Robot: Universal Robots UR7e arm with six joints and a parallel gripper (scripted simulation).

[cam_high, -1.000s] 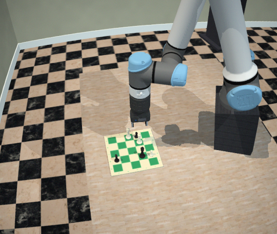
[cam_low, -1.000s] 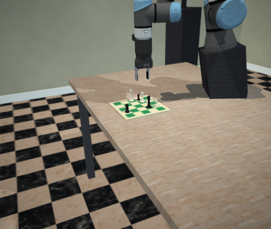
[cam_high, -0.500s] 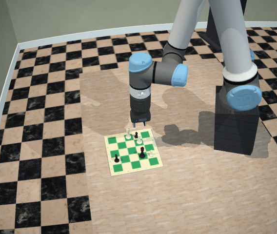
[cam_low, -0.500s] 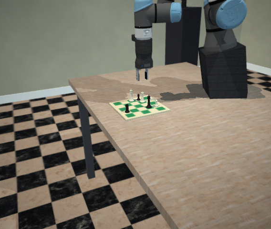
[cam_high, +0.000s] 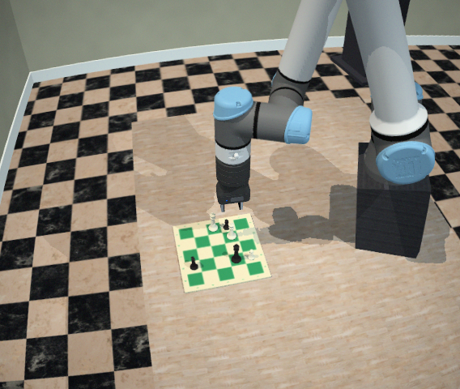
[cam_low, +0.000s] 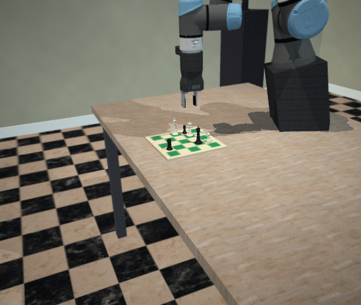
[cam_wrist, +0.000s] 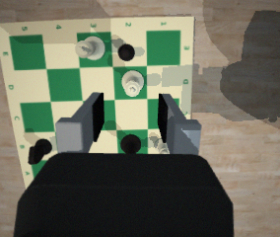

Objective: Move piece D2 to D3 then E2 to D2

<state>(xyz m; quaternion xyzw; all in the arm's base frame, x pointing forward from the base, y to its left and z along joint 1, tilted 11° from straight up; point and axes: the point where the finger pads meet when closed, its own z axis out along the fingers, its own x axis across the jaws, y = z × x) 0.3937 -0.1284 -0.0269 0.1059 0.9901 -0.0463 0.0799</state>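
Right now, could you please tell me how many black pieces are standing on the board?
3: a small one at the far edge, a tall one nearer the middle, and one toward the near left corner. None seems hidden.

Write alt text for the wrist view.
An open, empty gripper hangs over a green and cream chessboard. Beyond its fingers stand two white pieces and a black one.

Top looks down from high, exterior from the side, wrist close above the shared board (cam_wrist: 12,94)
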